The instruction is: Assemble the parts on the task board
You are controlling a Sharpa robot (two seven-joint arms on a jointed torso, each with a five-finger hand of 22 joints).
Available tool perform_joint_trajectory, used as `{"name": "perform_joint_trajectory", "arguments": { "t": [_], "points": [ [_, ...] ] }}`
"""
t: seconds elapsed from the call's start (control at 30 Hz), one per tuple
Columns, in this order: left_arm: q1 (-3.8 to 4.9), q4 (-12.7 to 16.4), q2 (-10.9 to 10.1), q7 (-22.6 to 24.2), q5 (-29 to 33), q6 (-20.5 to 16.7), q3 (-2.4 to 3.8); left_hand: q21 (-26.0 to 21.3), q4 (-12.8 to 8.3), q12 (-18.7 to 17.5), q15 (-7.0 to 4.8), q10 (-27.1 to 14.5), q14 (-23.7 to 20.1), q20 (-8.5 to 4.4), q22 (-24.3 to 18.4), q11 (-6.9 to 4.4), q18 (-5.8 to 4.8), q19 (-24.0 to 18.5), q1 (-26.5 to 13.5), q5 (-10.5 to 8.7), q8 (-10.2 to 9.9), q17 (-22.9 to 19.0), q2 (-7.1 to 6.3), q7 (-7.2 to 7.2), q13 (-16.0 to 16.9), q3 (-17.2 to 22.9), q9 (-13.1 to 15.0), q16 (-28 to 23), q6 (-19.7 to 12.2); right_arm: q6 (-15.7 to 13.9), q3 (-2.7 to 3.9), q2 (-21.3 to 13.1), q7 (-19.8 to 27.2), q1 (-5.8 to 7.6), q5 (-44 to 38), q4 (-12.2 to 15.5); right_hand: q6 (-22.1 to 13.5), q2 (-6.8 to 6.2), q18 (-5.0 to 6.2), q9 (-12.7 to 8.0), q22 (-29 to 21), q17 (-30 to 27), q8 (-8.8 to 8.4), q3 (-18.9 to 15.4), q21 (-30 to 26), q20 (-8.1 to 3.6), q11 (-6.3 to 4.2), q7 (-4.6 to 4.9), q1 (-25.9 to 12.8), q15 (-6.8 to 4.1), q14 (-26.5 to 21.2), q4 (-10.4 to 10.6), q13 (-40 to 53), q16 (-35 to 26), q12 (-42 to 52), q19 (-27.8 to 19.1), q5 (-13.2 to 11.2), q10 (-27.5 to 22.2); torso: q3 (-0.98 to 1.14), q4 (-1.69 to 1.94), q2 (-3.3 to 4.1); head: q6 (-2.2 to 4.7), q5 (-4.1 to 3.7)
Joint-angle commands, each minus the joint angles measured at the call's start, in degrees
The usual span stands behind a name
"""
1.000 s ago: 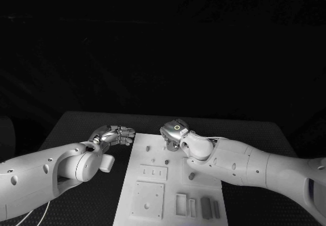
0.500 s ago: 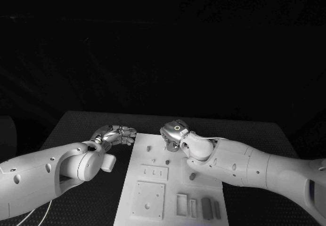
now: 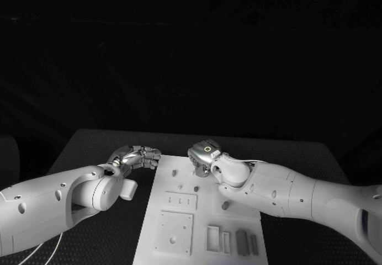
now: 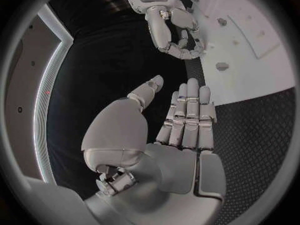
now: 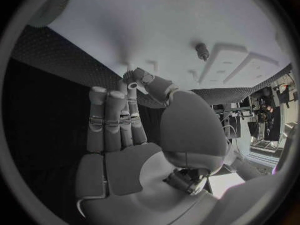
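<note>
The far end of the task board [image 3: 185, 179] is hemmed in: the left hand [image 3: 137, 158] sits just off its left edge and the right hand [image 3: 205, 156] hangs over its far middle. The right forearm [image 3: 270, 190] lies along the board's right side. Bare desk [image 3: 95, 144] stretches left of the board.

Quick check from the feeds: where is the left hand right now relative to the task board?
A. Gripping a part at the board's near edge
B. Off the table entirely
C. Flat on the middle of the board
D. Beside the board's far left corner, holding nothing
D: the left hand sits by the far left corner of the task board, and the left wrist view shows its fingers straight with nothing in them.
</note>
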Motion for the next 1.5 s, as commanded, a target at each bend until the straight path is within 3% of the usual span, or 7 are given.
{"name": "perform_joint_trajectory", "arguments": {
  "t": [0.03,0.53,0.7,0.87,1.0,1.2,1.5],
  "points": [
    [0.09,0.0,0.0,0.3,0.1,0.8,0.06,0.3,-0.2,-0.3,0.13,-0.3,0.3,0.11,1.1,0.16,0.56,-0.3,-0.6,-0.32,-0.3,0.1,0.14,0.10,0.1,0.3,0.1,-0.2,-0.4,1.4,-0.01,-0.1,0.5,-0.06,0.0,-0.1,0.3,-0.12,2.22,0.1,0.9,-0.1,0.16,0.3,0.4,-0.29,0.39,0.05,0.3,-0.55,0.0,0.0,0.1,0.4,0.3,-0.1,0.4,2.5,0.01,-0.02,-0.04,-0.15,0.02],
    [0.09,-0.2,0.0,0.2,-0.1,0.8,0.05,0.4,-0.2,-0.4,0.13,-0.4,0.3,0.12,1.1,0.17,0.56,-0.4,-0.6,-0.32,-0.4,0.2,0.13,0.11,0.1,0.3,0.1,-0.3,-0.4,1.6,-0.06,0.6,1.2,-0.09,1.3,-1.4,-0.5,-0.27,2.22,0.0,0.8,-0.5,-0.59,0.8,0.2,-0.16,0.82,0.43,0.1,-0.13,-0.3,0.2,-0.1,0.3,-0.6,-0.5,0.4,1.7,0.01,-0.01,-0.09,-0.39,0.15],
    [0.09,-0.2,0.0,0.2,-0.1,0.8,0.05,0.4,-0.2,-0.4,0.13,-0.4,0.3,0.12,1.1,0.17,0.56,-0.4,-0.6,-0.32,-0.4,0.2,0.13,0.10,0.1,0.3,0.1,-0.3,-0.4,1.8,-0.06,0.6,1.3,-0.08,1.8,-1.8,-1.8,-0.59,2.22,-0.3,0.8,-0.8,-1.47,1.0,0.1,-0.10,1.41,1.01,0.2,0.43,-0.5,0.2,-0.5,0.3,-1.6,-0.7,0.4,0.3,-0.04,-0.07,-0.06,-0.45,0.18],
    [0.09,-0.2,0.0,0.1,-0.1,0.8,0.05,0.4,-0.2,-0.4,0.13,-0.4,0.3,0.12,1.1,0.17,0.56,-0.4,-0.6,-0.32,-0.4,0.2,0.13,0.10,0.1,0.3,0.1,-0.3,-0.4,2.9,-0.07,0.7,1.2,-0.08,2.5,-1.4,-4.0,-1.18,2.22,-0.6,0.7,-1.3,-2.71,1.2,-0.3,0.19,2.32,1.95,0.2,1.32,-1.2,0.3,-1.0,0.0,-2.5,-1.5,0.4,-1.8,-0.03,-0.10,-0.06,-0.46,-0.24],
    [0.09,-0.2,-0.1,0.1,-0.1,0.8,0.05,0.4,-0.2,-0.5,0.14,-0.4,0.3,0.13,1.0,0.15,0.56,-0.4,-0.7,-0.32,-0.4,0.2,0.12,0.11,0.1,0.4,0.1,-0.4,-0.4,3.2,-0.07,0.7,1.3,-0.07,3.0,-1.4,-6.3,-1.49,2.22,-1.1,0.5,-1.9,-3.97,1.2,-1.0,0.67,3.22,2.88,0.3,2.19,-2.0,0.4,-1.8,-0.5,-2.5,-2.4,0.4,-4.7,-0.01,-0.10,0.02,-0.42,-0.07],
    [0.09,-0.2,-0.1,0.1,-0.1,0.8,0.05,0.4,-0.3,-0.6,0.15,-0.5,0.3,0.13,1.0,0.14,0.56,-0.4,-0.7,-0.32,-0.4,0.3,0.12,0.10,0.1,0.4,0.1,-0.4,-0.5,3.3,-0.07,0.6,1.7,-0.07,3.6,-1.4,-7.4,-2.13,2.22,-1.3,0.3,-2.8,-4.44,1.1,-1.9,1.44,3.53,2.73,0.3,2.54,-3.2,0.6,-2.7,-1.2,-2.4,-3.7,0.4,-6.6,-0.03,-0.09,-0.06,-0.49,0.04],
    [0.09,-0.3,0.0,0.1,-0.1,0.8,0.05,0.4,-0.3,-0.6,0.15,-0.6,0.3,0.14,1.0,0.14,0.56,-0.4,-0.7,-0.32,-0.4,0.3,0.13,0.09,0.1,0.4,0.1,-0.5,-0.5,2.1,-0.08,0.0,1.5,-0.07,4.1,-0.8,-7.6,-2.34,2.22,-1.3,0.2,-3.1,-4.50,0.9,-2.1,1.60,3.58,2.73,0.3,2.59,-3.3,0.6,-2.9,-1.3,-2.4,-3.9,0.4,-6.9,-0.04,-0.11,-0.05,-0.61,0.01]
  ]
}}
